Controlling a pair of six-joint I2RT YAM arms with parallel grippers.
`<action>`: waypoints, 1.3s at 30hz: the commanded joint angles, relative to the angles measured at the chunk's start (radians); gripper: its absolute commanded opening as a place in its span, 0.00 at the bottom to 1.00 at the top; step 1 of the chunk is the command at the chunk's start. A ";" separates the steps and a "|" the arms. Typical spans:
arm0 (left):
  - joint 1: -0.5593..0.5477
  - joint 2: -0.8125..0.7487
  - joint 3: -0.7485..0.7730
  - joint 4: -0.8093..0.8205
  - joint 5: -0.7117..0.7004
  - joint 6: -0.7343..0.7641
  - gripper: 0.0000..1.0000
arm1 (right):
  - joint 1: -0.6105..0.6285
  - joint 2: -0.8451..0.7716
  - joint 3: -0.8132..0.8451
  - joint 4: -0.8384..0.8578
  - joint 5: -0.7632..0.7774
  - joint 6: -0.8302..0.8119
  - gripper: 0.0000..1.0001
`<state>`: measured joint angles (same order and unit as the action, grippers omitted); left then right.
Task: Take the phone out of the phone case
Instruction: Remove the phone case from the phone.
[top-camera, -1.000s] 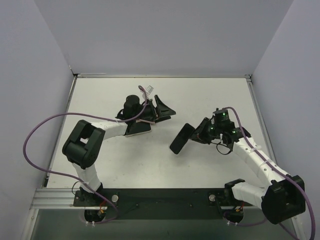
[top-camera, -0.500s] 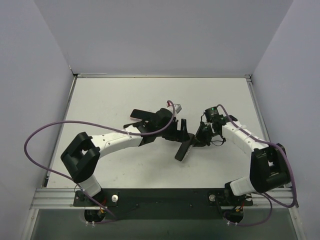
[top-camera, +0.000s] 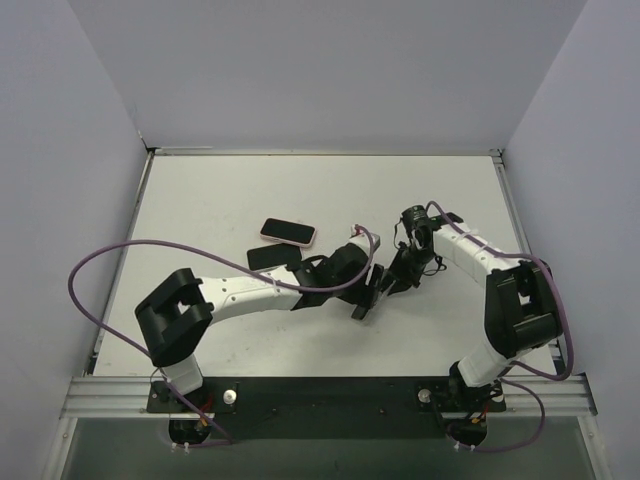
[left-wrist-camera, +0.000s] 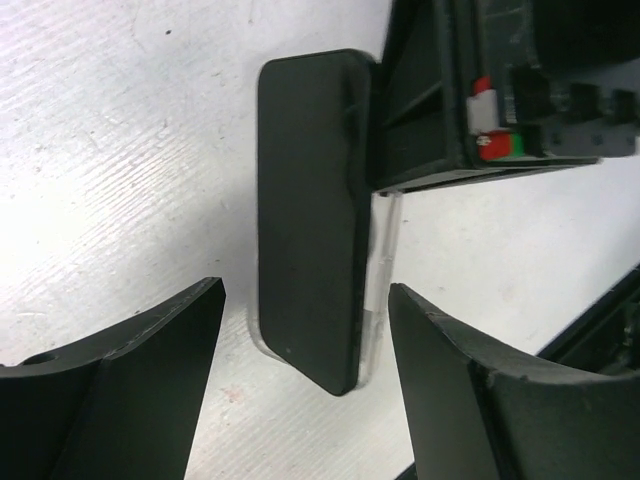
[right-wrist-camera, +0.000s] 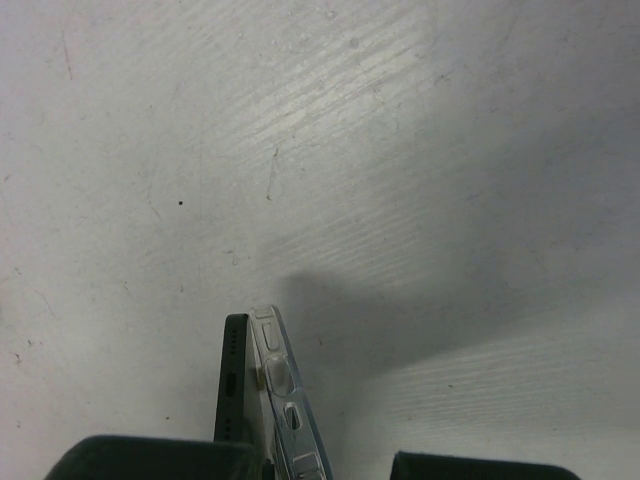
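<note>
The left jaws have swung across the white worktop (top-camera: 200, 190) and straddle, spread wide, the black slab phone (left-wrist-camera: 305, 200) that the right jaws pinch in its clear plastic case (left-wrist-camera: 380, 265), so extraction can likely begin.

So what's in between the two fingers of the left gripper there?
The lower end of the phone, in its clear case, lies between the fingers. The left wrist view shows it.
</note>
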<state>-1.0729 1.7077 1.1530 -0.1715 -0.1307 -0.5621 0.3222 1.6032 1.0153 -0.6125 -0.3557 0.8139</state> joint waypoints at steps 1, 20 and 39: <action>-0.010 0.041 0.065 -0.031 -0.083 0.047 0.76 | 0.005 -0.002 0.019 -0.118 0.023 0.011 0.00; -0.056 0.153 0.137 -0.098 -0.188 0.108 0.47 | 0.003 0.009 0.017 -0.113 -0.003 0.014 0.00; 0.369 -0.201 0.131 -0.148 0.075 0.005 0.00 | -0.098 -0.042 0.209 -0.098 0.253 -0.249 0.00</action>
<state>-0.9363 1.6951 1.3155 -0.4145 -0.1791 -0.4782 0.2794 1.5898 1.1656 -0.6968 -0.2111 0.6750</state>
